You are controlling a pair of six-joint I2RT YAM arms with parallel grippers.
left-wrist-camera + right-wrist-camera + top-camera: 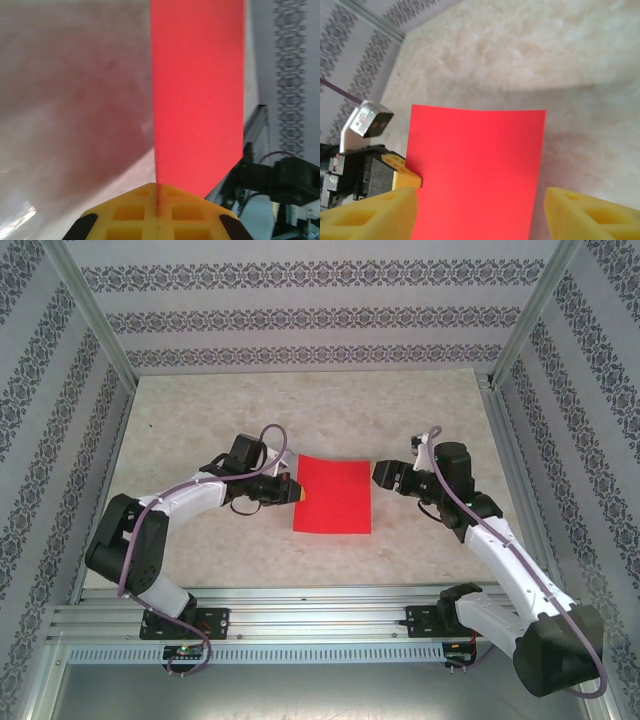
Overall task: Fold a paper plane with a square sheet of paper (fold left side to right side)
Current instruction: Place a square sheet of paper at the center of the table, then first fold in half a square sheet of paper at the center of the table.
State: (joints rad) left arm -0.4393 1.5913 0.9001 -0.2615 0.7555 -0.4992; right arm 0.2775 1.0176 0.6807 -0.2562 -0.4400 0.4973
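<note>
Because the square sheet of paper [333, 495] is thin and weighs almost nothing, I treat it as something that will flop, slide and crease at the lightest wrong push. My left gripper holds it up above the middle of the table [200, 430], between my two arms. Its far edge bows up a little in the right wrist view, so it is not dead flat.

My left gripper [157, 192] is pinched together on the sheet's left edge, the yellow pads meeting with the red paper running out from the seam between them. My right gripper [480, 210] stands with its jaws apart just off the right edge, holding nothing, the sheet below the gap.

I judge the left-edge pinch to be the right hold for carrying that side over to the right. An edge or corner is the only place a flat sheet offers two fingers, and a shallow bite leaves the rest free to roll over.

The risks I see are the smooth tabletop letting the whole sheet skate along instead of folding, and the paper buckling off-line if I lift unevenly. My open right jaws could pin the right side down.
</note>
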